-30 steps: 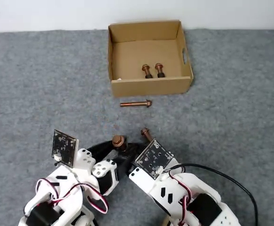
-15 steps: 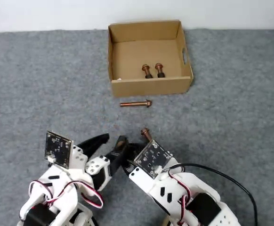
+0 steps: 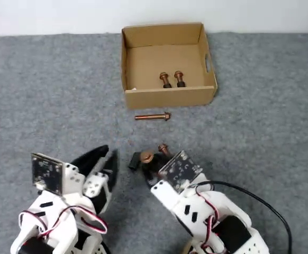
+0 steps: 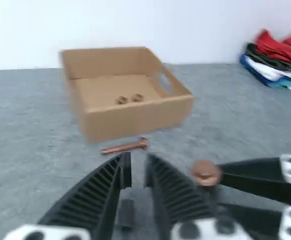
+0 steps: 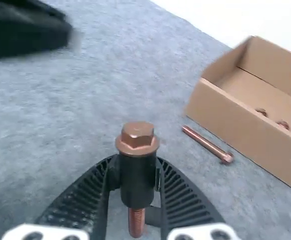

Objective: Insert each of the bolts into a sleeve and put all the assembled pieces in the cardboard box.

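Apparently two sleeved bolts (image 3: 165, 79), inside cardboard box (image 3: 170, 98)

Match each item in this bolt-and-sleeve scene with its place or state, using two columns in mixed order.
1 loose bolt
2 assembled pair
3 sleeved bolt
4 left tool

A inside the cardboard box
B gripped in the right tool
C lying on the carpet
D holding nothing

Pairs: 1-C, 2-A, 3-B, 4-D
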Available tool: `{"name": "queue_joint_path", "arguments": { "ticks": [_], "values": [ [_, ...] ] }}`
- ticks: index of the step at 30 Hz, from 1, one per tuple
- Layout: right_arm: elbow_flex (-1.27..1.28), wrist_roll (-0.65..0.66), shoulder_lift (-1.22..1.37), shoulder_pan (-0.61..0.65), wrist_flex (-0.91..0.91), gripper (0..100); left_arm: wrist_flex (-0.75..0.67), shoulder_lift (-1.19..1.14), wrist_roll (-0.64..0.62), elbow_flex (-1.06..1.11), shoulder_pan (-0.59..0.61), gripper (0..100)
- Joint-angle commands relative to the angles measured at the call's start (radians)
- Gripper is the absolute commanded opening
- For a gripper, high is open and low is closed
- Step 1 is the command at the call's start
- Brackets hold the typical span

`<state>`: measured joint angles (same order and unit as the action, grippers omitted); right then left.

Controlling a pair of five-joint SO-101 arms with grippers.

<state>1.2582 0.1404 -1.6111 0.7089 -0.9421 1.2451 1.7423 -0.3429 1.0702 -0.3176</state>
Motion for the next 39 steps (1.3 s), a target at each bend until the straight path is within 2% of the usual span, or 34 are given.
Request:
{"name": "queue_joint_path", "arguments": {
  "ticks": [1,5,11,14,24,34,39],
  "values": [
    [-0.066,-0.008,-0.001,-0.084,0.018,0.8,-0.048,-0.003,0.035,0.031,0.121,0],
    [-0.066,-0.094,0.002,-0.17,0.01,0.8,-0.071,-0.002,0.16,0.151,0.229,0],
    [-0.1,-0.213,0.002,-0.28,-0.097,0.8,-0.118,-0.002,0.262,0.306,0.354,0],
    [-0.129,-0.232,0.002,-0.312,-0.133,0.8,-0.129,-0.002,0.296,0.377,0.367,0],
    [-0.239,-0.232,0.035,-0.375,-0.245,0.8,-0.239,-0.002,0.296,0.573,0.367,0],
    [-0.597,-0.233,0.481,-0.423,-0.237,0.8,-0.273,-0.008,0.292,0.619,0.367,0],
    [-0.818,-0.233,0.765,-0.423,-0.236,0.8,-0.181,-0.008,0.292,0.619,0.367,0]
  ]
}}
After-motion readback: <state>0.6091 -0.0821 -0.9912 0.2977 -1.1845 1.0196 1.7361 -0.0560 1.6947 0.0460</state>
